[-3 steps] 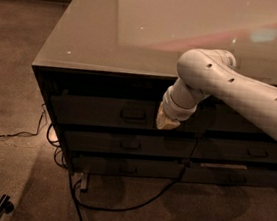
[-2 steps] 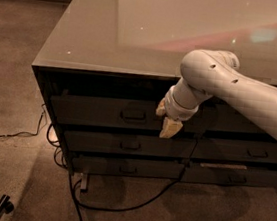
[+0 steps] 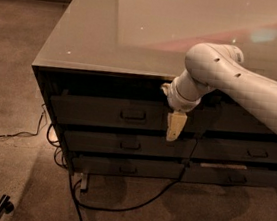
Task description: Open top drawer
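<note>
The top drawer (image 3: pixel 98 112) is the wide dark grey front just under the glossy tabletop (image 3: pixel 107 33), in the left column. Its small bar handle (image 3: pixel 133 115) sits at its centre. No inner walls or floor show. My gripper (image 3: pixel 175 128) hangs from the white arm (image 3: pixel 233 76) and points down in front of the drawer's right end. It is to the right of the handle, apart from it, with its tip at the drawer's lower edge. It holds nothing that I can see.
Two similar drawers (image 3: pixel 124 144) lie below the top one, and a neighbouring column (image 3: pixel 254 152) is at the right. Black cables (image 3: pixel 132 205) trail over the carpet under the cabinet. A dark object (image 3: pixel 1 207) lies at bottom left.
My gripper has shifted a little up and to the right along the top drawer's front, away from the handle. The drawer has not visibly moved.
</note>
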`<act>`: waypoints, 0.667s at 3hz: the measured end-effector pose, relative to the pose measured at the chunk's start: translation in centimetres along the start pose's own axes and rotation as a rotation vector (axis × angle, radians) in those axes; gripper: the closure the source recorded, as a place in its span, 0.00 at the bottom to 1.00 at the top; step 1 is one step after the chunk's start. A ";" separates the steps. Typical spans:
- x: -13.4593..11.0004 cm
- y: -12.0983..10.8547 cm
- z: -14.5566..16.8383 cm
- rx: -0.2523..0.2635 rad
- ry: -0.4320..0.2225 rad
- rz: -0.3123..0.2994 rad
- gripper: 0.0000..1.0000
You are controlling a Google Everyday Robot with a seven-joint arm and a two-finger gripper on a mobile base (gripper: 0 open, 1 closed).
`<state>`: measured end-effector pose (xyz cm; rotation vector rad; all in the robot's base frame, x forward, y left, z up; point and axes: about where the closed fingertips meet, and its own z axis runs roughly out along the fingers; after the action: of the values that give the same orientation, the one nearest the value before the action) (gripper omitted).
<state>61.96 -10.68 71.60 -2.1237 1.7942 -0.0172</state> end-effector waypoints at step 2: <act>0.2 -1.7 1.7 -0.007 0.026 0.002 0.00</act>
<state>64.01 -10.22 70.48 -2.1362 1.8131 -0.0378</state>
